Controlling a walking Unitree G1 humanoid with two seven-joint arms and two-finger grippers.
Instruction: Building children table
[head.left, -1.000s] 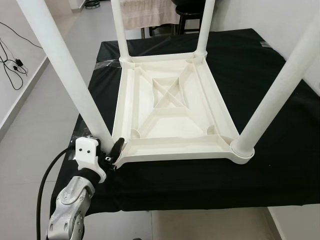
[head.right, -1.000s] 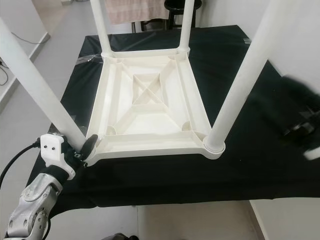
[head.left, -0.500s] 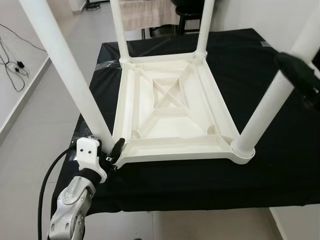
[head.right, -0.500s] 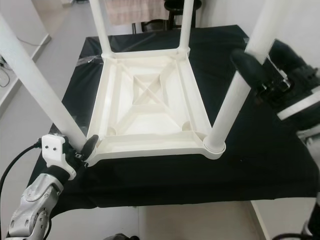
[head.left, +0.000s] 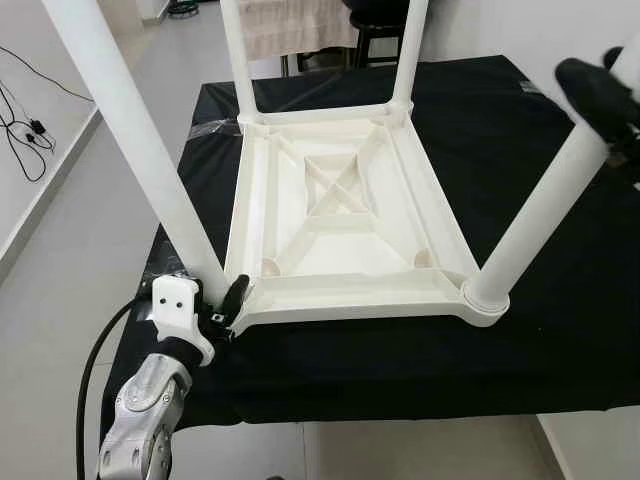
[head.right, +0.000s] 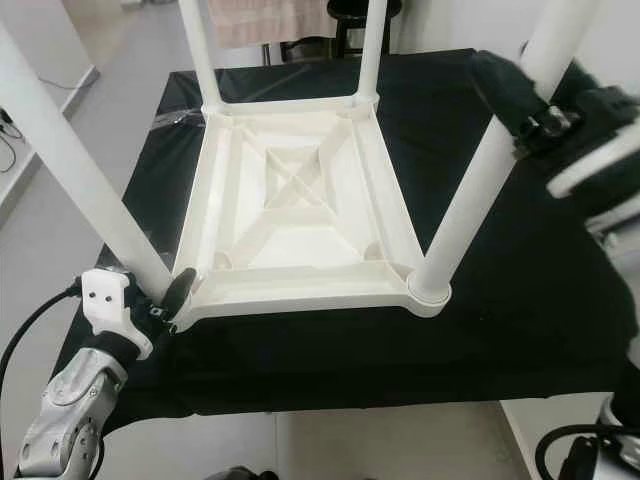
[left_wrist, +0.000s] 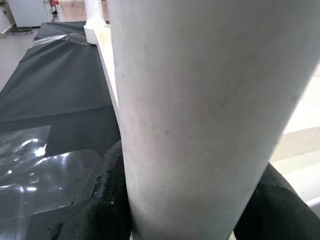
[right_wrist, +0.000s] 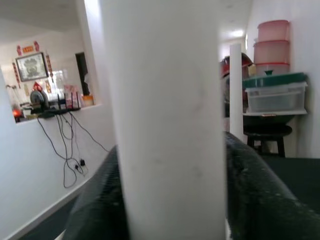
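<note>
A white plastic children's table (head.left: 340, 200) lies upside down on a black-covered worktop (head.left: 500, 120), its legs pointing up. My left gripper (head.right: 170, 295) is shut on the foot of the near-left leg (head.left: 140, 150), right at the corner socket. In the left wrist view that leg (left_wrist: 200, 100) sits tight between both black fingers (left_wrist: 107, 200). My right gripper (head.right: 525, 100) is high on the near-right leg (head.left: 540, 210). In the right wrist view this leg (right_wrist: 165, 125) stands between the fingers (right_wrist: 250, 190), which press against it on both sides.
The worktop's front edge (head.left: 400, 405) is close to me, with bare floor (head.left: 60, 220) on the left and black cables hanging on the wall beyond it. Behind the worktop stand a dark stool (head.left: 375, 35) and a hanging towel (head.left: 295, 25).
My right gripper came in from the right, took the near-right leg between its fingers and has moved higher up it. The left gripper and the table have stayed put.
</note>
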